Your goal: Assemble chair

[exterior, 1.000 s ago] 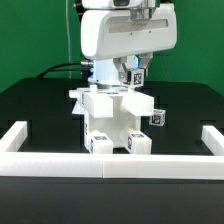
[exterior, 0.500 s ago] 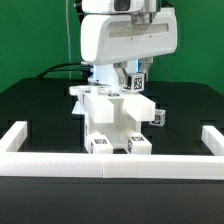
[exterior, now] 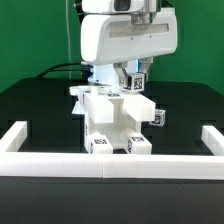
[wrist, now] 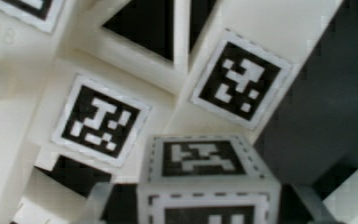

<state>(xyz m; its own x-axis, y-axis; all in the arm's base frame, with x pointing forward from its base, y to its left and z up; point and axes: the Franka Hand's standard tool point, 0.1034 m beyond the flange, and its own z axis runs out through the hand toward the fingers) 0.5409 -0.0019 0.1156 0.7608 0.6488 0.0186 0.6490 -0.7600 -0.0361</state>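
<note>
The claw hangs low under the bulky white arm, right down at the top of the chair. Its jaws are drawn in narrow, and from where I stand they look pinched on a small tagged piece at the chair's upper back, on the exterior view's right. The claw's fingers show below the arm's housing, but the exact contact is hard to make out.

The table is flat and black, a matte surface running back to a plain green wall. A dark cable trails in from the exterior view's left, behind the chair. Along the near edge runs a long low white rail, with a short raised end at each side, framing the work area like a shallow U.

The chair stands in the middle of the table, just behind the rail's long run and well apart from both of its ends. It is white and blocky, stacked from slabs and posts, with square black-and-white tags on its faces and on the two block ends nearest the rail.

The wrist view is filled with the chair at very close range: white blocks, tilted, with several large tags pressed up near the lens.
</note>
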